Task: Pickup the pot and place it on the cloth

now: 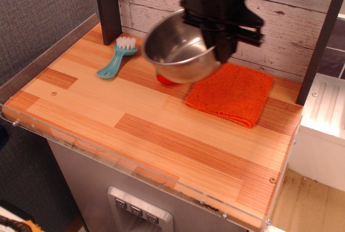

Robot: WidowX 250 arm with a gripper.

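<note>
The shiny steel pot (180, 48) hangs tilted in the air above the back middle of the wooden table, its opening turned toward the camera. My black gripper (221, 40) is shut on the pot's right rim and holds it up. The bright orange cloth (232, 93) lies flat on the table just right of and below the pot. The pot's right edge overlaps the cloth's left corner in this view.
A teal brush (116, 56) with white bristles lies at the back left. A red strawberry toy (166, 80) is mostly hidden behind the pot. A dark post (108, 5) stands at the back left, and a plank wall (291, 21) runs behind the wooden table (161, 129).
</note>
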